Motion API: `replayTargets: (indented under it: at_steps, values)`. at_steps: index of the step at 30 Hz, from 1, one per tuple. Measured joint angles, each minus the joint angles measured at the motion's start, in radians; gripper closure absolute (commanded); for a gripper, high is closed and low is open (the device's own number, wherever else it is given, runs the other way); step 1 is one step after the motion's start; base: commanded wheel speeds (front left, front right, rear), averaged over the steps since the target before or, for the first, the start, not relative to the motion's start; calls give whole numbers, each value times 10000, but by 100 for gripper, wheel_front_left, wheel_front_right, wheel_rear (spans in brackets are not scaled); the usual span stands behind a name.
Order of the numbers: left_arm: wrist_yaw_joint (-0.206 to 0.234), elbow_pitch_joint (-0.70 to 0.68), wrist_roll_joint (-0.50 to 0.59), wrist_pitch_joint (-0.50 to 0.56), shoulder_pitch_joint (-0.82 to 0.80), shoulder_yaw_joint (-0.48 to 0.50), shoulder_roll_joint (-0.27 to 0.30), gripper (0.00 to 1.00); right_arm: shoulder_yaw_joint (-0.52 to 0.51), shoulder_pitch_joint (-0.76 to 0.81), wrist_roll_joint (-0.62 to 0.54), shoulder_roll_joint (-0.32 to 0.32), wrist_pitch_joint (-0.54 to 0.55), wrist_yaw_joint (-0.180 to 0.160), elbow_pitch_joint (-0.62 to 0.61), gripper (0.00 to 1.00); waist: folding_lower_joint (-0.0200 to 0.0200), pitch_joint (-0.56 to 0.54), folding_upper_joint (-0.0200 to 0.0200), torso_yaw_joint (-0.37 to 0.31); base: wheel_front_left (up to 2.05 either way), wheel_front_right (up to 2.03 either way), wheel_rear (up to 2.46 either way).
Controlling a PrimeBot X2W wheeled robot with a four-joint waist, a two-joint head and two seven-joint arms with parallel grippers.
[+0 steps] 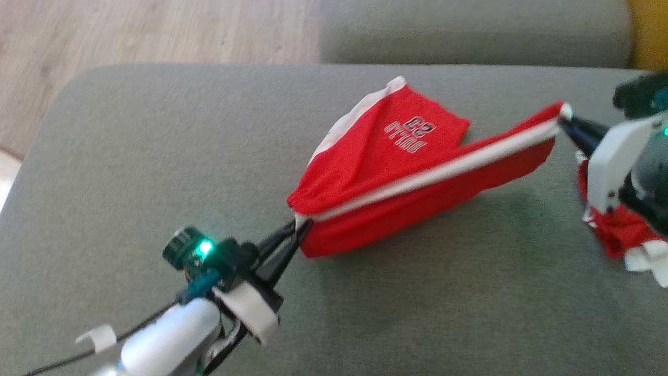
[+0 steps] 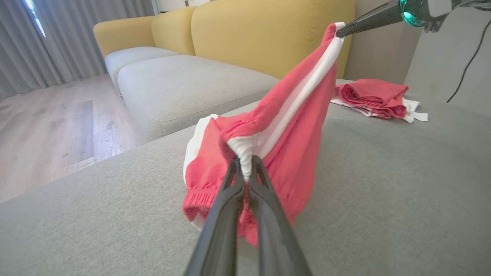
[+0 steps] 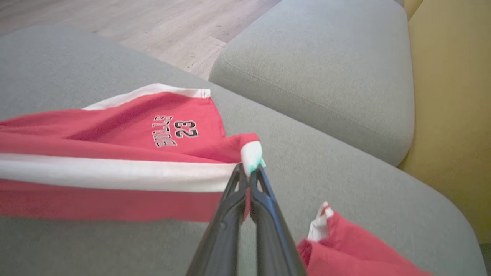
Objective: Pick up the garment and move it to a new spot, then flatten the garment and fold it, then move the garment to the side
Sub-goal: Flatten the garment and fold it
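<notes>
Between my two grippers the red shorts [image 1: 407, 172] hang stretched along their white side stripe. My left gripper [image 1: 300, 228] comes in low from my near side, fingers angled up and across toward the right one, pinched tight on the gathered waistband corner. My right gripper [image 1: 563, 121] reaches in from the opposite end, fingers pointing back at the left, clamped on the white hem corner. In the left wrist view the stripe climbs from my left fingertips up to the right ones. Beyond the stripe, the leg with the printed lettering lies spread on the grey cushion [image 1: 156, 172].

Outward of the left gripper there is a broad run of bare cushion before its rounded edge, with wood floor [image 1: 156, 31] past that. Ahead of both grippers, past the shorts, the cushion ends at a seam and a second grey seat [image 1: 469, 31] begins. Behind the left gripper the cushion is open too.

Just beneath and beside the right gripper sits a bundled red and white cloth [image 1: 610, 230], resting on the cushion and apart from the shorts. A yellow sofa back [image 1: 647, 31] stands farther out past the right gripper.
</notes>
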Motion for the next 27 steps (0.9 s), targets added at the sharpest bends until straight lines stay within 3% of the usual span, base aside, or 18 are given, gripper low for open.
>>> replayTargets:
  at_steps: [10,27]
  values:
    - [-111,1511,-311,397,-1351,360,-1051,100,48,-2150,-951,700,261,0,1394,100,0,1275,0,1058,0,0,0]
    - [-993,3808,-339,-27,-3059,391,-3001,100,1894,-5006,-1517,782,-297,0,4142,100,-1,3095,-1,2594,0,0,0]
